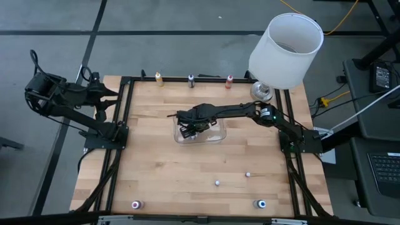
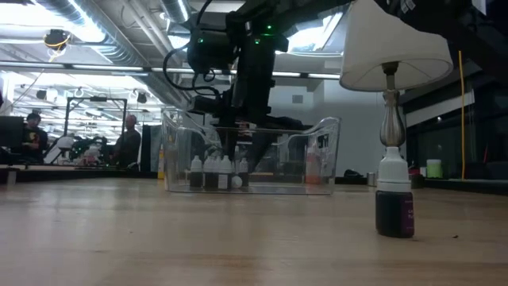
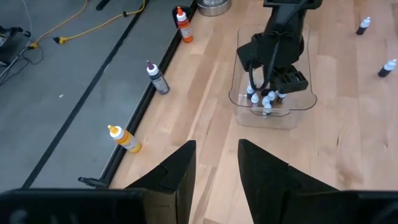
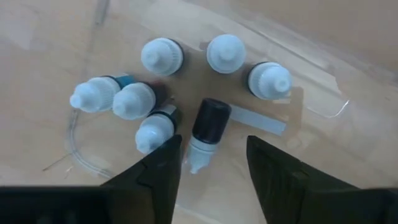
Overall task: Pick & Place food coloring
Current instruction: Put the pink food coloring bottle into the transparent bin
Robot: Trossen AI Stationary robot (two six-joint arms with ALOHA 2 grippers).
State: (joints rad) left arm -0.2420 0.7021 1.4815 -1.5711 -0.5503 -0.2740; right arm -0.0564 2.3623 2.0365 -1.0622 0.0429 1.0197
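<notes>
We have the right hand [image 4: 208,158] down inside the clear bin [image 1: 217,135] mid-desk, fingers apart and gripping nothing, a dark food coloring bottle [image 4: 207,132] lying tipped between them, cap toward the hand; left hand [image 3: 216,168], parted and empty, sits well off.

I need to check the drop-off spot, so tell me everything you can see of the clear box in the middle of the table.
The clear box looks like thin see-through plastic, rectangular with rounded corners and an open top. It sits flat on the wooden table, near its middle. Inside, several small bottles with pale caps stand grouped together, and one dark bottle lies tipped over. The right pincer reaches down into it from above, fingers open over the tipped bottle.
</notes>
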